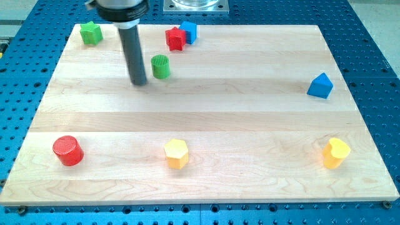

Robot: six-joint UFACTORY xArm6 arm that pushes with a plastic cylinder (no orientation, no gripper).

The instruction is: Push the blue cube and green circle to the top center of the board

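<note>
The blue cube (189, 31) sits near the view's top edge of the wooden board (206, 119), left of centre, touching a red star block (175, 39) on its left. The green circle (160, 66), a short ridged cylinder, stands below and left of them. My tip (139, 82) rests on the board just left of the green circle, a small gap between them. The dark rod rises from the tip toward the view's top.
A green star block (91, 33) is at the top left corner. A blue triangular block (320, 85) is at the right. A red cylinder (67, 150), a yellow hexagon (176, 153) and a yellow block (335, 152) line the bottom.
</note>
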